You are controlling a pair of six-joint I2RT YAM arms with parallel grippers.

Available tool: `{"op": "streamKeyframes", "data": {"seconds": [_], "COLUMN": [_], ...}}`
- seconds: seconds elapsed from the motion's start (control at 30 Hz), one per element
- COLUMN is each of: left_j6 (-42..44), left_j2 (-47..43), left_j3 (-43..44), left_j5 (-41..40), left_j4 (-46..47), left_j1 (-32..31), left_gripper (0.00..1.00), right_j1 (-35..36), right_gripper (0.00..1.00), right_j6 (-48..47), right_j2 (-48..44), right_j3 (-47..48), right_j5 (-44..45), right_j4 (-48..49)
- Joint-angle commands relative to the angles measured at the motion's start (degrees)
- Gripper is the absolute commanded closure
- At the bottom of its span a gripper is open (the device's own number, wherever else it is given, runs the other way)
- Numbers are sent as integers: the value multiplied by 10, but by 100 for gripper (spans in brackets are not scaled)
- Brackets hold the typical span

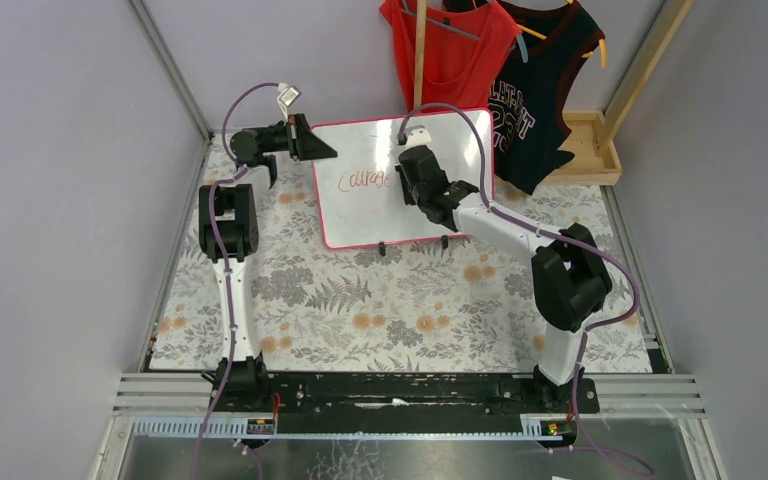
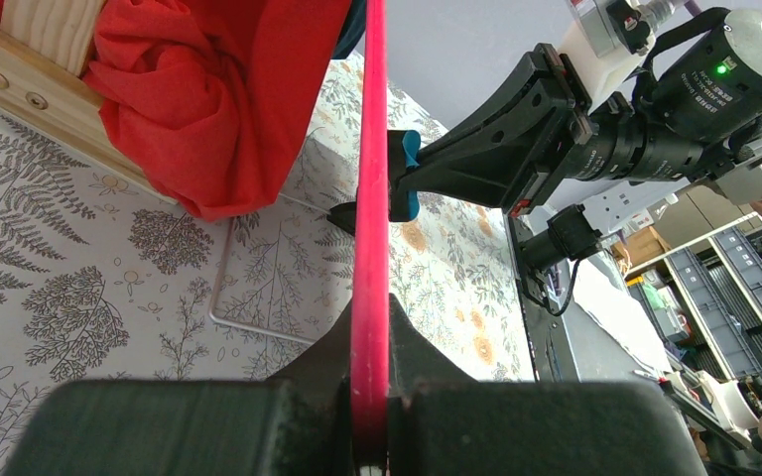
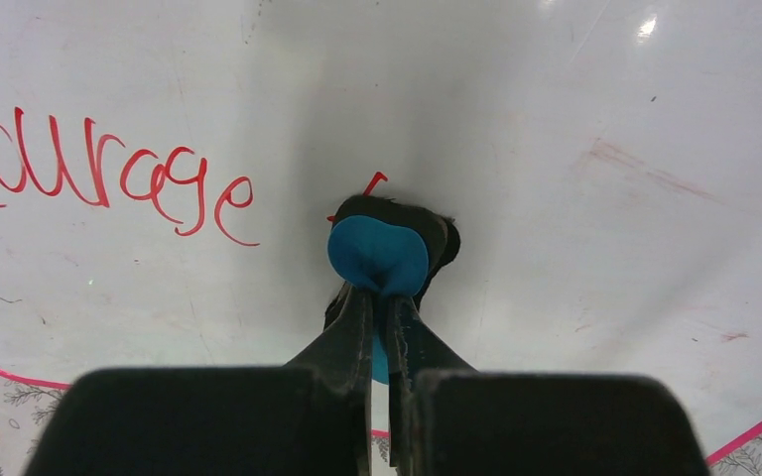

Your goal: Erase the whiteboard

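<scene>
The whiteboard (image 1: 450,190), white with a red-pink frame, stands tilted on two black clip feet at the back middle of the table. Red handwriting (image 1: 365,180) runs across its left half and shows large in the right wrist view (image 3: 119,178). My left gripper (image 1: 320,152) is shut on the board's left frame edge (image 2: 370,297). My right gripper (image 1: 406,190) is shut on the blue-and-black eraser (image 3: 379,256) and presses it against the board face just right of the writing. The eraser (image 2: 403,188) also shows against the board in the left wrist view.
A red top (image 1: 450,45) and a dark top (image 1: 535,110) hang behind the board beside a wooden stand (image 1: 592,145). The floral tablecloth (image 1: 390,310) covers the table. Grey walls close in on both sides.
</scene>
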Motion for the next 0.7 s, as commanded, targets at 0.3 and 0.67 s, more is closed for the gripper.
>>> {"op": "streamKeyframes", "data": {"seconds": [0.3,0.67], "left_j6": [-22,-19], "left_j2": [-19,-19], "left_j3": [-8,-14], "left_j5": [23,19], "left_j4": [39,39], "left_j1": [-20,-22], "left_gripper": [100,100], "right_j1": [-108,-84], "right_gripper": [100,100], "right_j6": [-14,1], "right_j2": [-86,-52], "right_j3": [-64,0], "right_j5": [51,6], "right_j4": [-4,-26]}}
